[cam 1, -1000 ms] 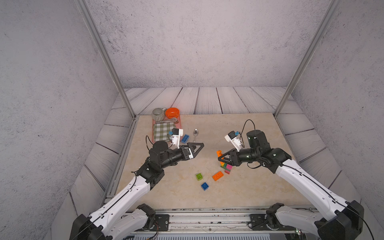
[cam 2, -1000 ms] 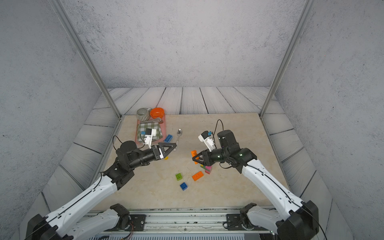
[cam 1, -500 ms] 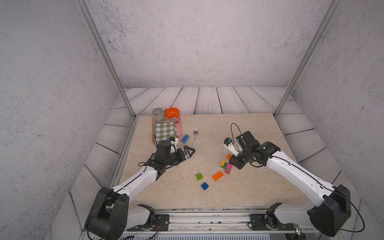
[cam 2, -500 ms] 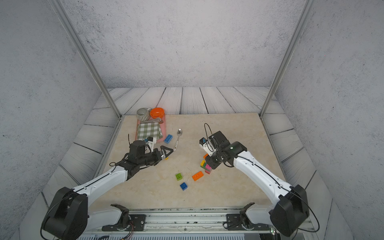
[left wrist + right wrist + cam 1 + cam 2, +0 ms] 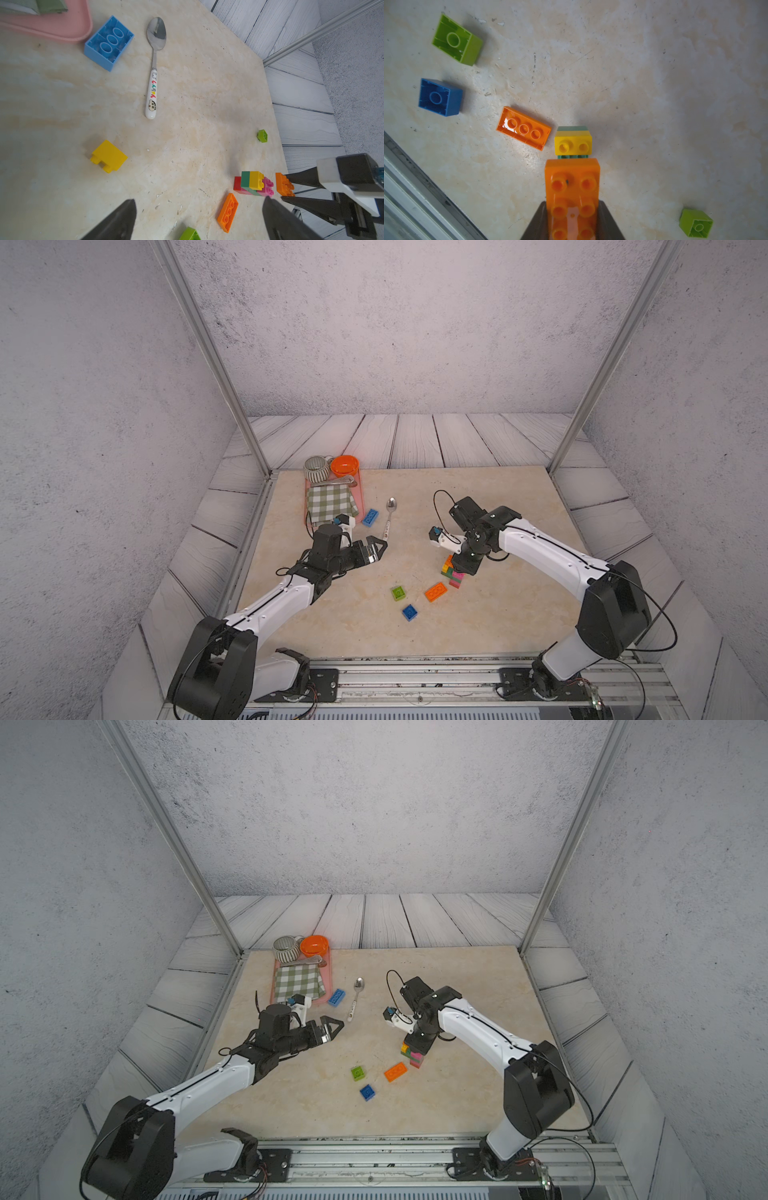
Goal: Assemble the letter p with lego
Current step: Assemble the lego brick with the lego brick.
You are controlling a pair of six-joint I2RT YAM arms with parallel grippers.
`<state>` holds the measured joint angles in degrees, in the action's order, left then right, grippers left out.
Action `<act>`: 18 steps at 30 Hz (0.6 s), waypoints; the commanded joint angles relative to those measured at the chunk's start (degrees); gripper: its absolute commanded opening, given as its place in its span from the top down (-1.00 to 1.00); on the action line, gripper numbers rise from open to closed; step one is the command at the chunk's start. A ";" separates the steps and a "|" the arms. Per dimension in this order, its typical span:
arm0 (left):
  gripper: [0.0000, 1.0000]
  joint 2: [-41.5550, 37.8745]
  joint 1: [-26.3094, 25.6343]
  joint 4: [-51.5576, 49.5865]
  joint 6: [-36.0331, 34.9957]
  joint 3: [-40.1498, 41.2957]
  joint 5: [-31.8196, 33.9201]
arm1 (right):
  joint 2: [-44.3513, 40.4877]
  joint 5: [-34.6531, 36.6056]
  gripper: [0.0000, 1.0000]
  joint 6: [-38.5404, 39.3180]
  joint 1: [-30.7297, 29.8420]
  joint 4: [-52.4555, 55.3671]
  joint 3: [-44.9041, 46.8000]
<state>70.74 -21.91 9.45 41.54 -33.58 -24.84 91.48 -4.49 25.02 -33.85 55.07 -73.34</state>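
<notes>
Beige worktop (image 5: 498,510), grey walls. Right fingers (image 5: 606,220) clamped long flat sides of oblong orange brick (image 5: 572,180), held near studs of part-built stack (image 5: 252,182). Left fingers (image 5: 118,224) stood wide, empty. Brick judged light, rigid, slick; side grip suited, studs clear.

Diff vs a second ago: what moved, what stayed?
The right gripper, shut on the orange oblong lego brick throughout, came down with it to the multicoloured brick stack, not yet joined. The left gripper sank too, open and empty. The loose orange oblong brick, lime square brick, blue square brick and metal spoon lie as before.
</notes>
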 commanded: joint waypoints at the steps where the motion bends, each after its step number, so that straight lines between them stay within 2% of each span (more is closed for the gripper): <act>1: -0.98 -0.35 0.03 -0.14 -1.39 -0.17 0.49 | 1.12 0.32 1.00 2.22 -0.32 0.53 -1.18; 18: -0.98 0.45 0.03 -0.14 -1.74 -0.52 0.33 | 7.31 1.07 1.00 2.87 -0.27 2.04 -3.91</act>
<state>70.98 -21.91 9.43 40.91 -33.58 -24.82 97.97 -4.01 27.70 -33.85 55.13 -76.16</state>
